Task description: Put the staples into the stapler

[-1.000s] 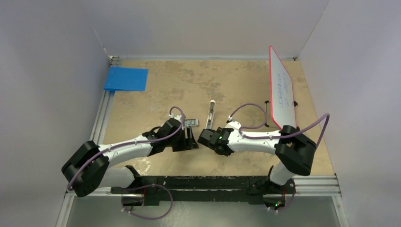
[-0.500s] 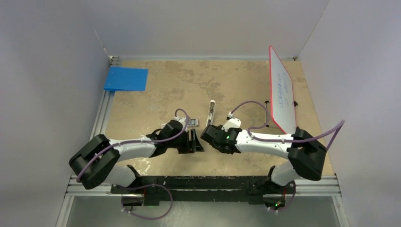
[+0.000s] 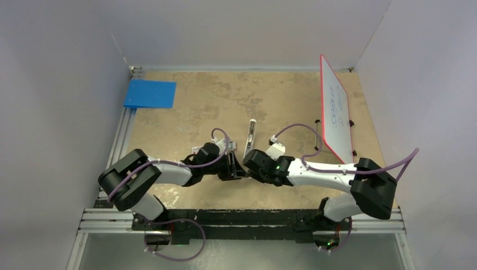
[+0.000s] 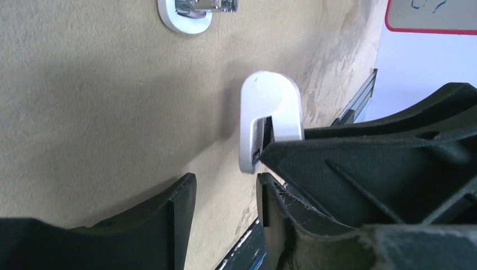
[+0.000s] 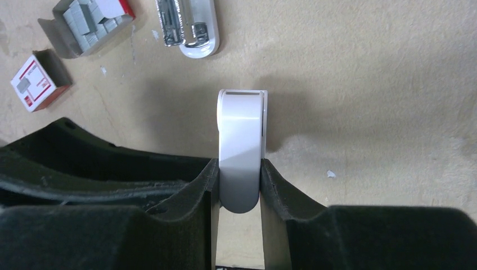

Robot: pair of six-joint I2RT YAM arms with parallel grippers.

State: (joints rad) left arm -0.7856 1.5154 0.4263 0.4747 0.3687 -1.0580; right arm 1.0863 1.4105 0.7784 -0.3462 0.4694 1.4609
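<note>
The stapler (image 3: 250,134) is a slim white bar lying on the tan table, just beyond both grippers. Its near end (image 5: 188,28) shows an open metal channel. Grey staples (image 5: 84,25) sit in an open box at the upper left of the right wrist view. My right gripper (image 5: 239,185) is shut on a short white piece (image 5: 242,140) with a rounded end, held off the table. My left gripper (image 4: 225,208) is open and empty, its fingers (image 4: 180,216) just below that white piece (image 4: 270,118). In the top view the two grippers (image 3: 233,167) (image 3: 250,161) nearly touch.
A small red-and-white box (image 5: 35,84) lies left of the staples. A blue folder (image 3: 150,93) is at the far left corner. A red-edged whiteboard (image 3: 336,115) stands along the right side. White walls enclose the table.
The right gripper has closed on the short white piece and shifted slightly left. The left gripper has moved right, up to the right gripper, and its jaws have narrowed.
</note>
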